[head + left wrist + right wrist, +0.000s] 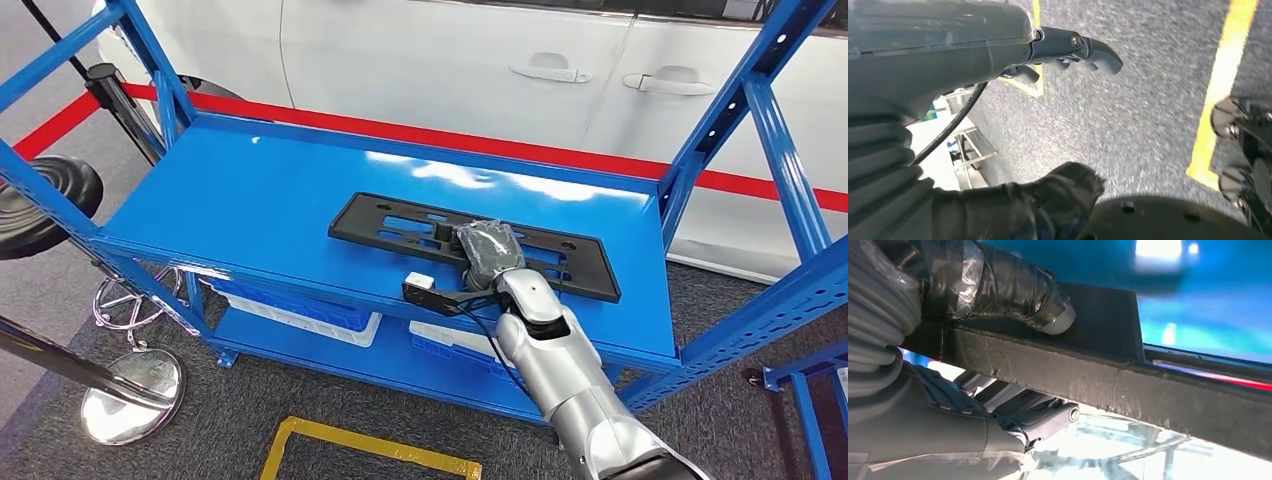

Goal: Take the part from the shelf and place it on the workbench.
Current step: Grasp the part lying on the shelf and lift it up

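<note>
In the head view the black part (400, 226) is held up off the blue shelf (240, 200), toward its front right, and the right hand (490, 252) rests over its near edge, a white car (450, 60) standing behind the rack. The left wrist view shows the left hand (1048, 55) above grey floor (1148, 110) with yellow lines (1220, 85), fingers apart and holding nothing. In the right wrist view the thumb (1013, 290) presses from under the part (1108, 375) and the fingers (1048, 415) reach over its top, clamping it.
</note>
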